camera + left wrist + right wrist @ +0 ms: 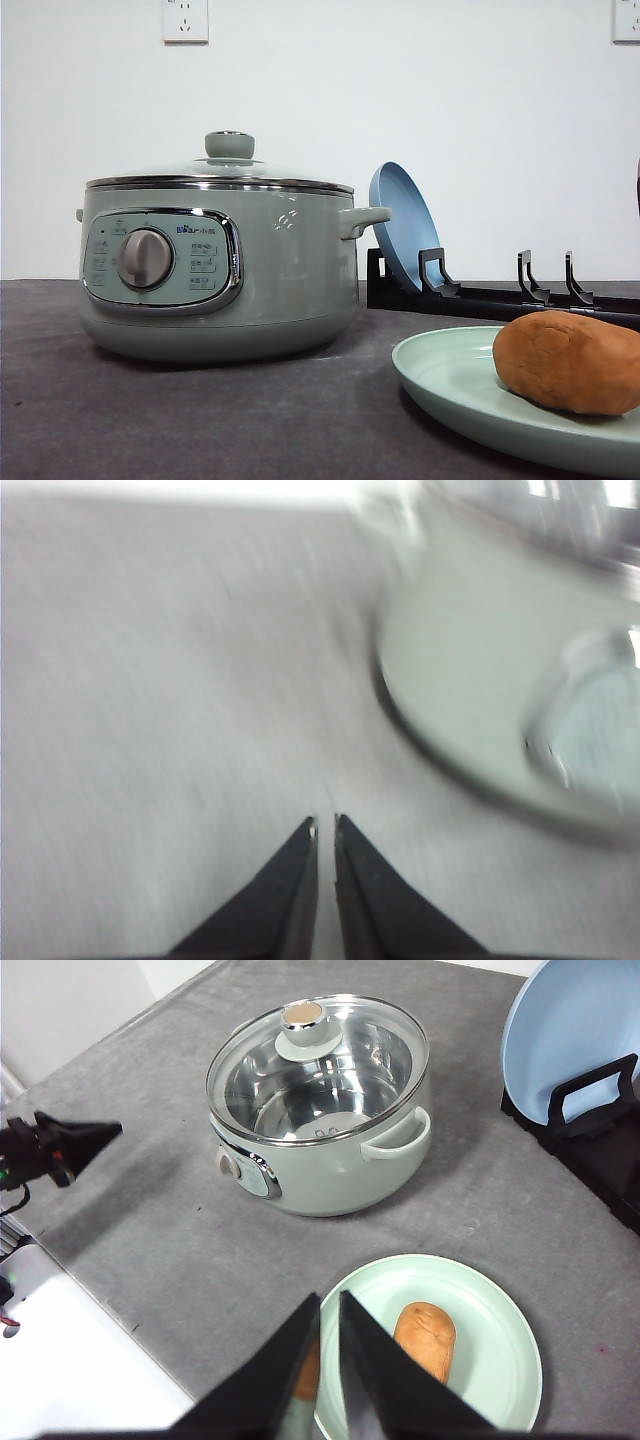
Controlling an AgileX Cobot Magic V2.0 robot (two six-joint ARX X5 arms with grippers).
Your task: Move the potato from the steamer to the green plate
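Now rough oval potato (pixel 568 361) lies on smooth green plate (pixel 450 385).

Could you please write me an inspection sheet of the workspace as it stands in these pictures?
Surface: grey table, matte.
Potato: the potato lies on the green plate, off centre; something orange-brown is partly hidden behind the right gripper's fingers.
Steamer: the steamer stands with its glass lid on; its pot looks empty through the glass.
Clutter: a blue plate stands upright in a black rack behind the green plate.
Grippers: left gripper shut, over bare table beside the steamer; right gripper shut, above the green plate's near edge.
Cables: thin wires by the left arm at the table edge.
Surroundings: white wall with sockets.
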